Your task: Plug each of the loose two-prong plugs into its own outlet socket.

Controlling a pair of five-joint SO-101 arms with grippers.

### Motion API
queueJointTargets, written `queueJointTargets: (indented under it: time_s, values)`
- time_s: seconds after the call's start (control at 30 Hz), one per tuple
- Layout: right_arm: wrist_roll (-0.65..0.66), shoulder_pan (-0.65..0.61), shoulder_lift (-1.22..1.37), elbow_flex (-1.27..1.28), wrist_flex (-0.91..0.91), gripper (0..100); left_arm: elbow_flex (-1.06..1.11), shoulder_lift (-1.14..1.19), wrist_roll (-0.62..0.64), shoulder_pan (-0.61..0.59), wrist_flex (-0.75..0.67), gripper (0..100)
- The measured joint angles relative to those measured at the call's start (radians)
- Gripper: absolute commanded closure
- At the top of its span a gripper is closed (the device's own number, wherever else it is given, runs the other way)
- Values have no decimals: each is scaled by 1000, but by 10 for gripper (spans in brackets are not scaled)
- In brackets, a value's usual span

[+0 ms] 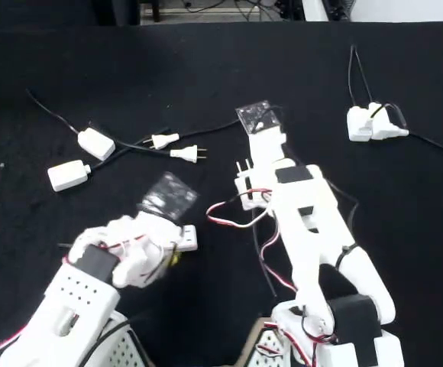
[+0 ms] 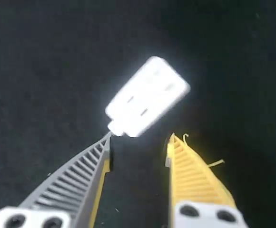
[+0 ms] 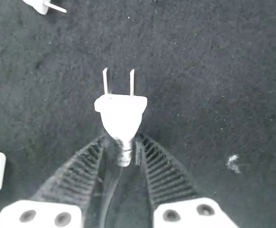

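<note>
Two white arms share a black-clothed table [image 1: 221,69]. The right claw [image 3: 121,140] is clamped on the neck of a white held plug [image 3: 121,111]. Its two prongs point away from the wrist and its cable lies back between the dark ribbed fingers. The cloth straight ahead of the prongs lies bare. The right arm [image 1: 313,229] is based at 5 o'clock, with its far end over the table's centre.

The left claw [image 2: 139,138], one finger grey and one yellow, has its jaws spread and grips nothing. A white socket block [image 2: 147,97] lies just beyond the tips, its stub end right at the grey fingertip; whether they touch cannot be told. The left arm [image 1: 76,294] is based at 7 o'clock.

At 9 o'clock lie the upper socket [image 1: 95,143] and the lower socket [image 1: 69,176], near each other but apart. The left wrist view shows neither of the two. Just centreward of them, the far plug [image 1: 164,140] and the near plug [image 1: 187,153] lie loose, the far one's prongs toward 9 o'clock and the near one's toward 3 o'clock, on thin black cables.

At 2 o'clock a joined socket and plug [image 1: 374,122] sit close to the right-hand edge, with a cable running toward 3 o'clock. Bare cloth spans the far edge at 12 o'clock and the stretch at 4 o'clock.
</note>
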Motion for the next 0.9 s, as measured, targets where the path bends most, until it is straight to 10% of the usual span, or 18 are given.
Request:
queueJointTargets:
  time_s: [0.9]
  values:
    - [0, 0, 0, 0, 0, 988, -101, 414, 15, -235, -319, 800]
